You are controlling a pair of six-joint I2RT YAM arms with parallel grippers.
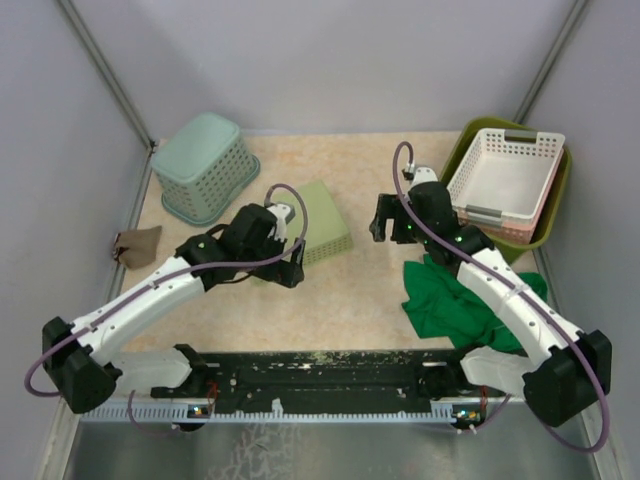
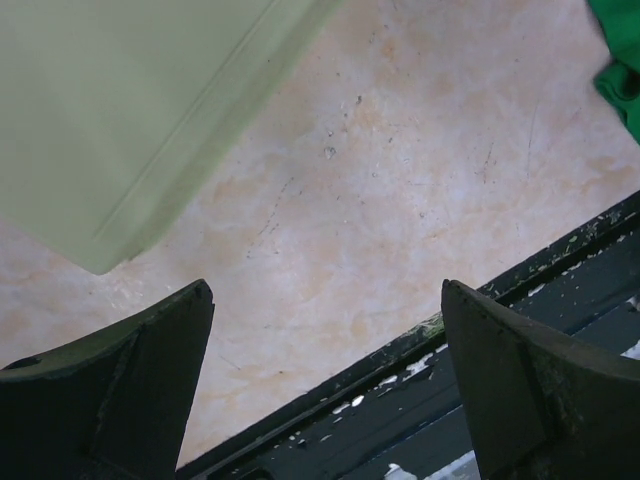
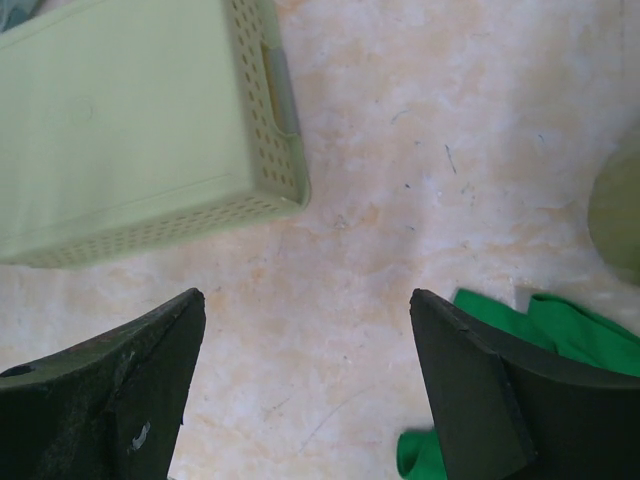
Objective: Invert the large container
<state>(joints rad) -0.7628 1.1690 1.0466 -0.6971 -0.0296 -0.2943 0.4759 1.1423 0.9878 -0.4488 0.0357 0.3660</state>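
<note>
The large container (image 1: 462, 145), a dark olive-green tub, stands upright at the back right with a white basket (image 1: 505, 180) resting in it. A sliver of its side shows at the right edge of the right wrist view (image 3: 622, 210). My right gripper (image 1: 385, 228) is open and empty, hovering over bare table left of the tub (image 3: 306, 300). My left gripper (image 1: 288, 268) is open and empty, high over the middle of the table, beside the pale yellow-green basket.
A pale yellow-green perforated basket (image 1: 325, 222) lies upside down mid-table, also seen in both wrist views (image 2: 130, 110) (image 3: 130, 120). A teal basket (image 1: 205, 165) sits upside down back left. A green cloth (image 1: 450, 300) lies under the right arm. A brown rag (image 1: 135, 245) is at the left edge.
</note>
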